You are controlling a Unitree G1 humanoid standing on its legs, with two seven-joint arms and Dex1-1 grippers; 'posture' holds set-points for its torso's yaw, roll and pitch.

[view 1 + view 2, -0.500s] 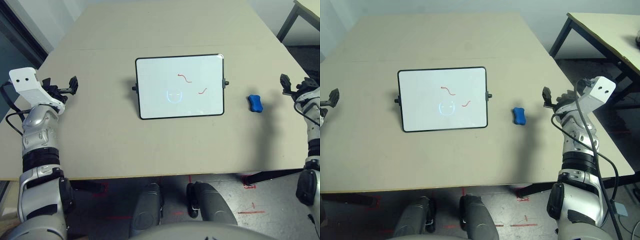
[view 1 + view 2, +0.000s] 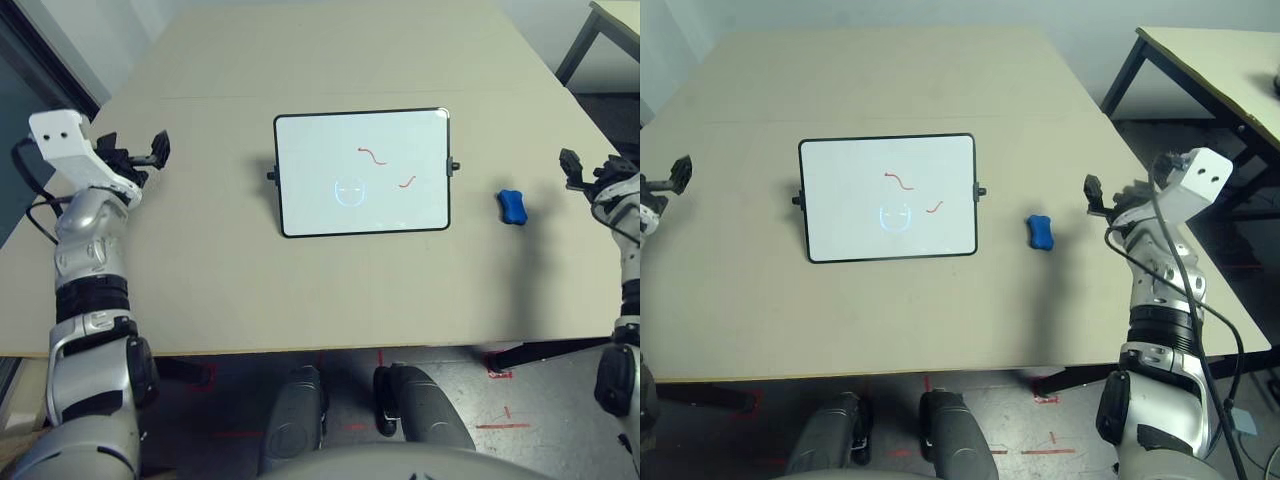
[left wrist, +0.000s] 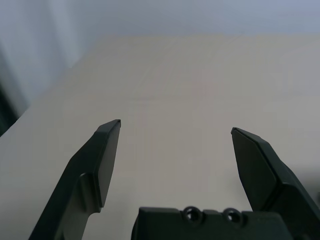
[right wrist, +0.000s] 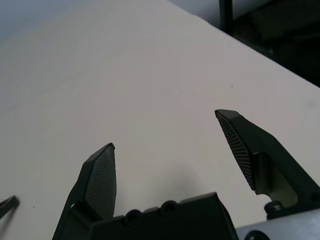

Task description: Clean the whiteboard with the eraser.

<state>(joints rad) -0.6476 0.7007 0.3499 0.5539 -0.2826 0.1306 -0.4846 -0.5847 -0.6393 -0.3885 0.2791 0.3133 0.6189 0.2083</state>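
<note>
The whiteboard [image 2: 362, 173] stands tilted near the middle of the table [image 2: 300, 290], carrying two red squiggles [image 2: 371, 155] and a faint blue circle mark [image 2: 348, 190]. The eraser [image 2: 511, 207] sits on the table just off the board's right edge, apart from it and untouched. Both end effectors are spread wide with nothing between their fingers: the right end effector [image 2: 1095, 195] hovers to the right of the eraser, near but not touching it, while the left end effector [image 2: 155, 150] hangs well out to the left of the board. The step in hand looks like the reach for the eraser, which falls naturally to the right arm. To do it well, the arm should come in from the right and lower over the block so the fingers straddle its narrow width rather than its long axis, closing around the middle so the flat underside stays level for wiping. The left arm could help by steadying the board's left frame, since a loose board may slide under the strokes.
</note>
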